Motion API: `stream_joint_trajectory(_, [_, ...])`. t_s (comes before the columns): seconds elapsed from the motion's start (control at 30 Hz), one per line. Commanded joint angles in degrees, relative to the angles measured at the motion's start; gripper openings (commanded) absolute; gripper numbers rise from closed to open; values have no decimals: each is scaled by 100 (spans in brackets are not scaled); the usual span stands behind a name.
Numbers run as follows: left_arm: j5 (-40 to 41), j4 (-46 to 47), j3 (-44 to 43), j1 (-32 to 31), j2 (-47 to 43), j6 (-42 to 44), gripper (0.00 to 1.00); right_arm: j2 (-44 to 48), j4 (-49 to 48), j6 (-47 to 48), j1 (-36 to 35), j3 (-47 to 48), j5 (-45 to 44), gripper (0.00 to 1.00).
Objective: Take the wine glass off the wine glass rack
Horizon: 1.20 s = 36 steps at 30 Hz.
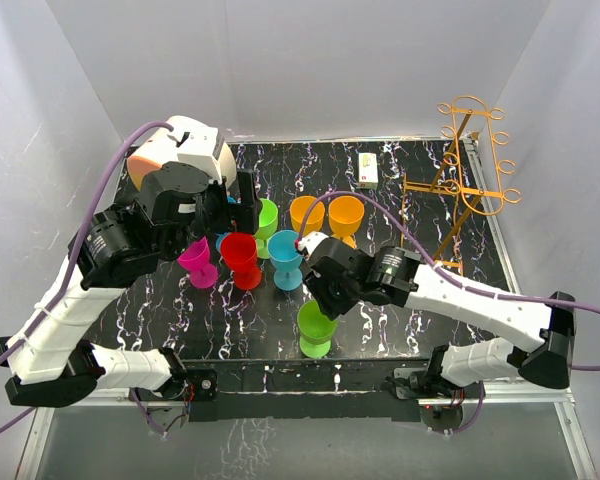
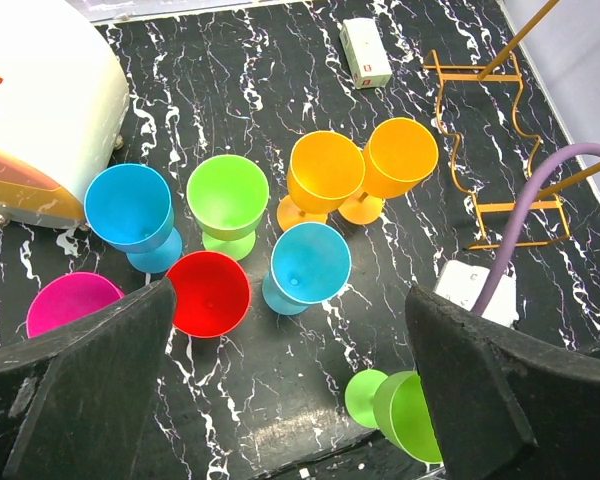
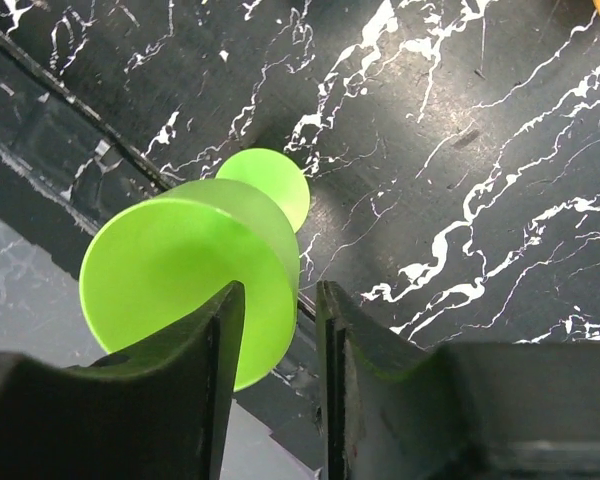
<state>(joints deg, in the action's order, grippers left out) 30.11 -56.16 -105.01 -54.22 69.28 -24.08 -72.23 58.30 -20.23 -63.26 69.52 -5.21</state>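
Note:
The wine glass rack [image 1: 450,186], a tall orange-gold wire frame, stands at the back right with no glass on it; it also shows in the left wrist view [image 2: 475,72]. A light green wine glass [image 1: 316,330] stands upright near the table's front edge. My right gripper [image 1: 322,300] is just above it. In the right wrist view the gripper [image 3: 280,295] straddles the glass [image 3: 170,270]: one finger is inside the cup, the other outside, with a gap to the wall. My left gripper [image 2: 290,390] is wide open and empty, high above the other glasses.
Red [image 1: 240,255], magenta [image 1: 195,258], cyan [image 1: 285,250], green [image 1: 265,215] and two orange [image 1: 325,214] glasses cluster mid-table. A cream-and-orange drum [image 1: 170,150] stands at the back left. A small white box [image 1: 370,168] lies at the back. The table's front rim [image 3: 80,110] is close.

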Motion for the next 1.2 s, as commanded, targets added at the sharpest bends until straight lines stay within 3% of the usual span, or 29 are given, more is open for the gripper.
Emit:
stream_joint_trajectory(0.0, [127, -56, -72, 3, -109, 26, 98, -177, -223, -280, -116, 7, -465, 31])
stream_joint_trajectory(0.13, [105, -44, -59, 3, -124, 26, 98, -281, -297, -415, -133, 9, -671, 22])
stream_joint_trajectory(0.3, [105, -68, -52, 2, -145, 26, 98, -178, -415, -625, -121, 132, -1567, 0])
stream_joint_trajectory(0.4, [109, -70, -33, 4, -177, 26, 98, -114, -578, -594, 145, 158, -1733, 0])
stream_joint_trajectory(0.73, [93, -164, 23, 7, -321, -75, 98, -383, -1354, 93, 1823, 137, -733, 0])
stream_joint_trajectory(0.97, [24, -214, 18, 2, -297, -83, 99, -743, -1513, 318, 2174, 208, -647, 0])
stream_joint_trajectory(1.03, [-18, -199, 17, 1, -254, -61, 99, -843, -1452, 339, 2199, 253, -651, 5])
stream_joint_trajectory(1.17, [-40, 54, 26, 7, -219, 116, 99, -861, -1276, 338, 2227, 481, -726, 27])
